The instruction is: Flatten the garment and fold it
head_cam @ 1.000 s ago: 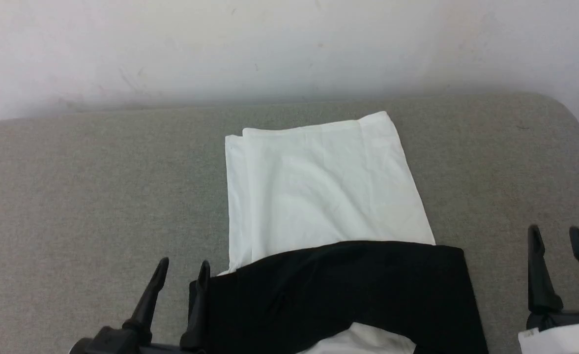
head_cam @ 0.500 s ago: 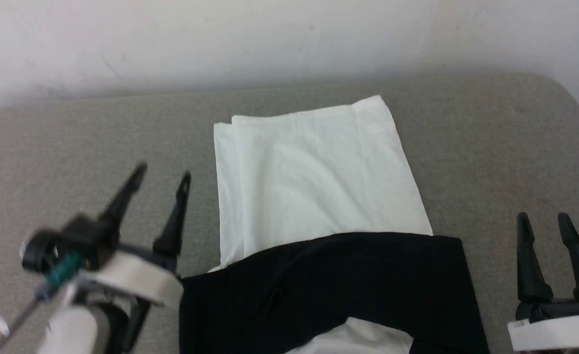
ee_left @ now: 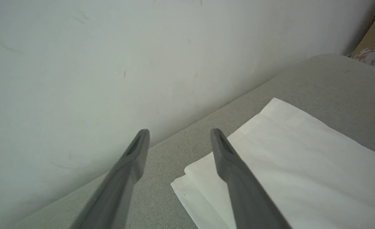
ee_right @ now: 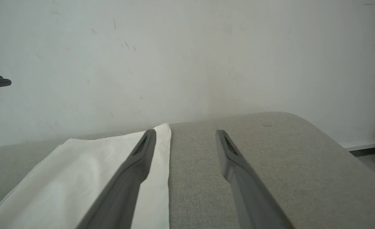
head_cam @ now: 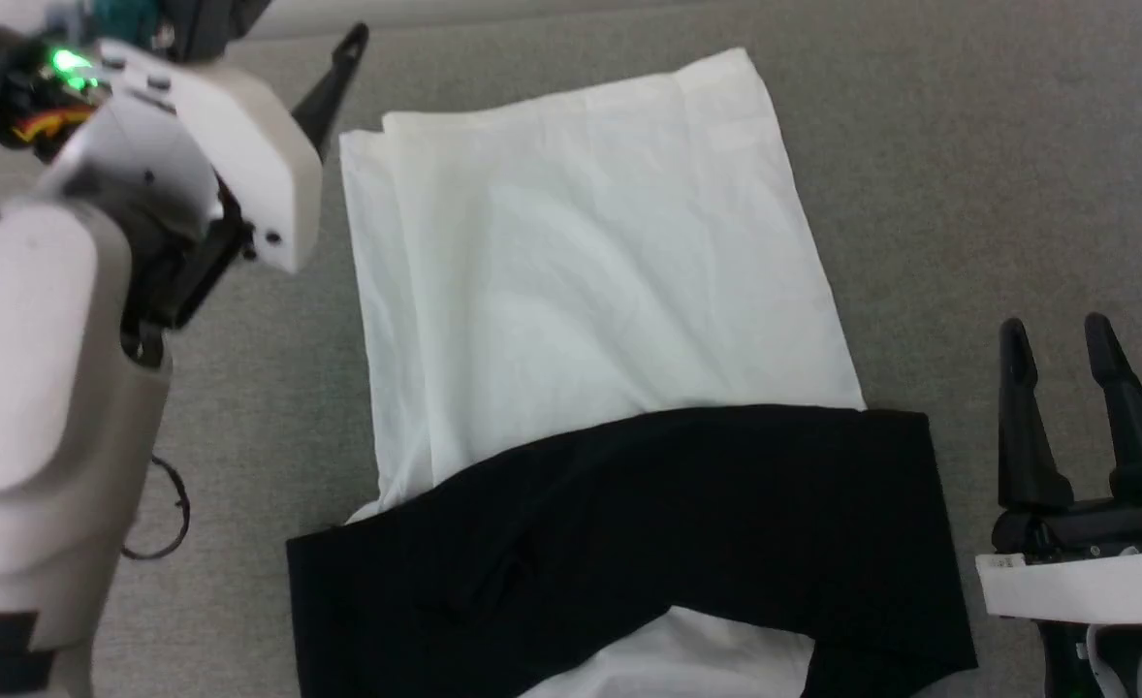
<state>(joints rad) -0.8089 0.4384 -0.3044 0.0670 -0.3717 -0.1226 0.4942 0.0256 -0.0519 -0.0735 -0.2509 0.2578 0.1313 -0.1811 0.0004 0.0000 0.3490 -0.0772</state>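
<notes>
the garment (head_cam: pixel 590 242) lies in the middle of the grey seat (head_cam: pixel 968 145). the left gripper (ee_left: pixel 178 135) is over the seat's far left, the right gripper (head_cam: pixel 1054 328) over its near right. both have fingers apart.

Perhaps a plain room indoors: grey upholstered cushion (head_cam: pixel 968 145) against a scuffed white wall (ee_right: pixel 187 47).
</notes>
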